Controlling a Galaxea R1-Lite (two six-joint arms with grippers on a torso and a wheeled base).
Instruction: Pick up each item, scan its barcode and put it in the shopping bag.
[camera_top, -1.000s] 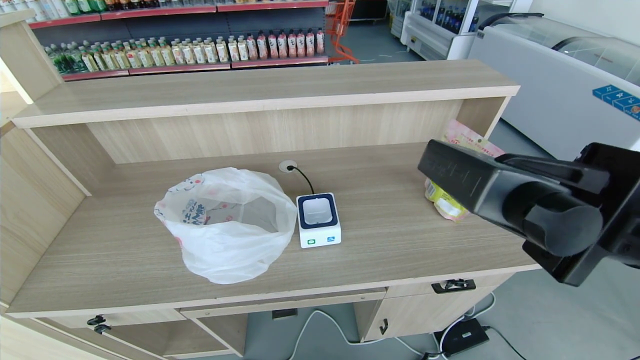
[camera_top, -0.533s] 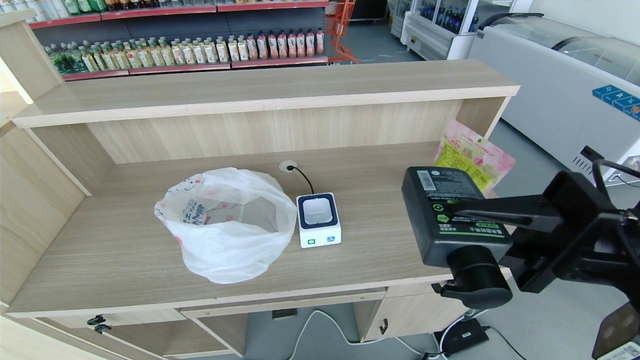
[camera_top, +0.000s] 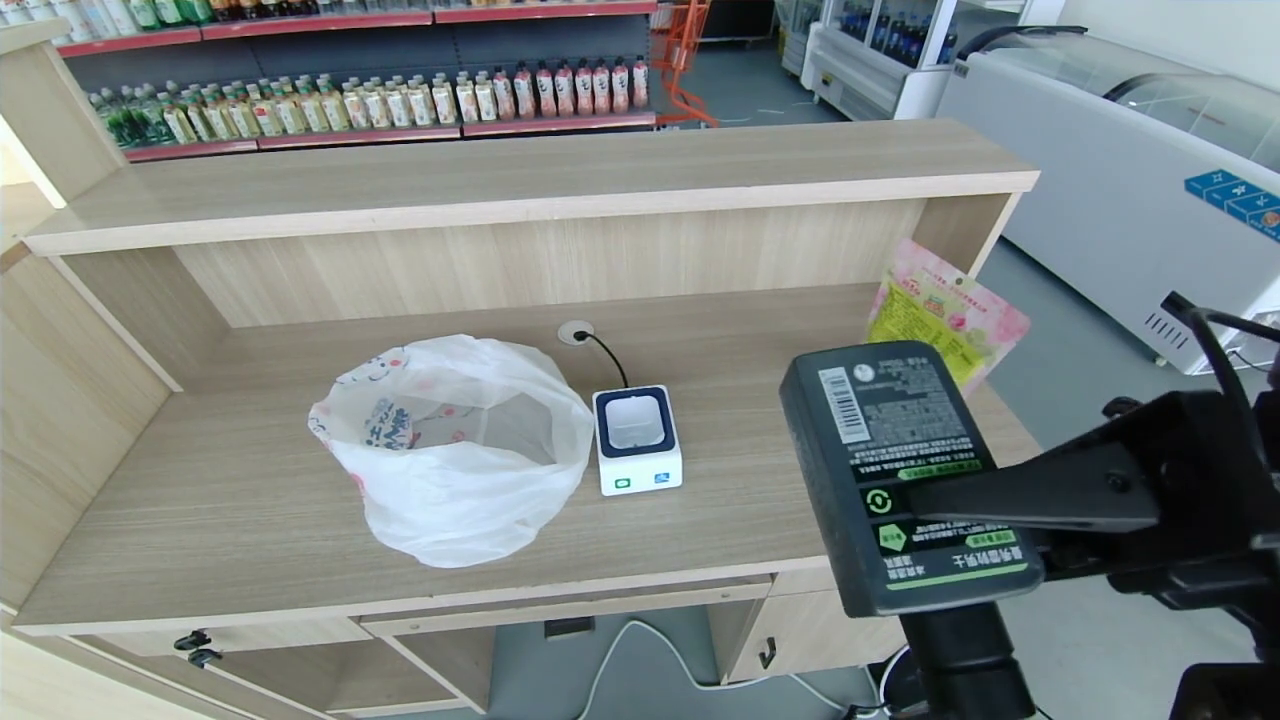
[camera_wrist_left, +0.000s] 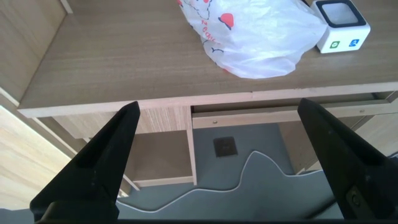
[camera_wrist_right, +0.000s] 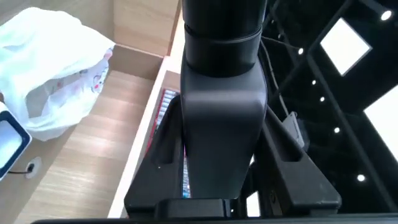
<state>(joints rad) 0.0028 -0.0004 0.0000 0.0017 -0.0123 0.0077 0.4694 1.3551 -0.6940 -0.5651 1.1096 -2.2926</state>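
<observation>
My right gripper is shut on a flat black bottle, held in the air over the counter's right front corner. Its label and barcode face up, and its cap points toward me. In the right wrist view the bottle sits between the two fingers. The white scanner stands mid-counter, with the open white shopping bag just to its left. A pink and yellow snack pouch leans at the back right. My left gripper is open, raised before the counter's front edge, holding nothing.
A raised wooden ledge runs along the back and a side wall closes the left. The scanner's black cable runs to a grommet. Drawers and open shelves lie under the counter. Freezers stand on the right.
My right arm has turned the black bottle, so its label and barcode now face up, and drawn it nearer the front edge. The snack pouch behind it has come further into sight.
</observation>
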